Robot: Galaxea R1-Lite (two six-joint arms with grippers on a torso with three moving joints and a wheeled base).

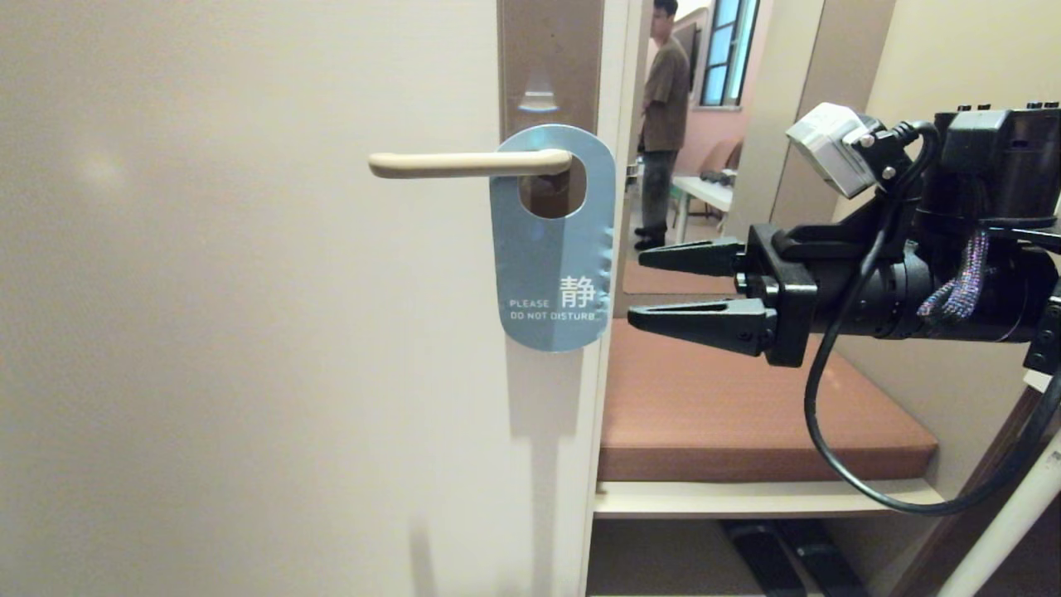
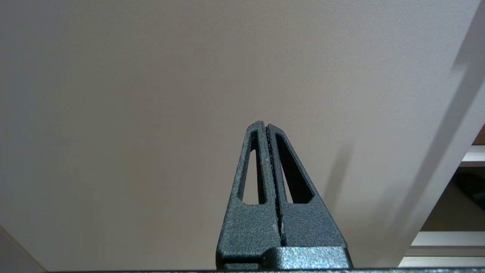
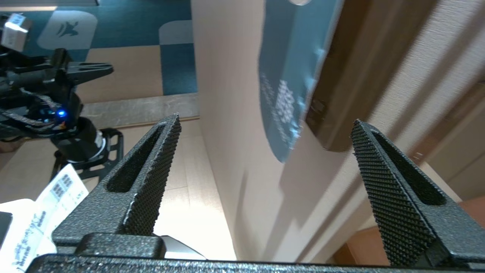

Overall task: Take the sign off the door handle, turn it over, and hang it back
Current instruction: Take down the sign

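1. Head view: the sign (image 1: 553, 249) hangs by its oval hole on the door handle (image 1: 464, 163), slate-blue face outward, reading "PLEASE DO NOT DISTURB"; it sits at the pivot end of the handle, over the brownish backplate (image 1: 549, 66) on the cream door (image 1: 249, 332).
2. Right gripper (image 1: 634, 287) is level, just beside the sign's outer edge and apart from it; its two black fingers are spread wide with nothing between them.
3. Right wrist view: the sign (image 3: 291, 76) lies ahead, between the parted fingers (image 3: 151, 178), untouched.
4. Left wrist view: the left gripper (image 2: 265, 127) is pressed closed and empty, facing the plain door well below the sign.
5. Beyond the sign, past the door's edge, a person (image 1: 666, 116) stands in the far room; a brown cushioned bench (image 1: 746, 414) lies below the right gripper.
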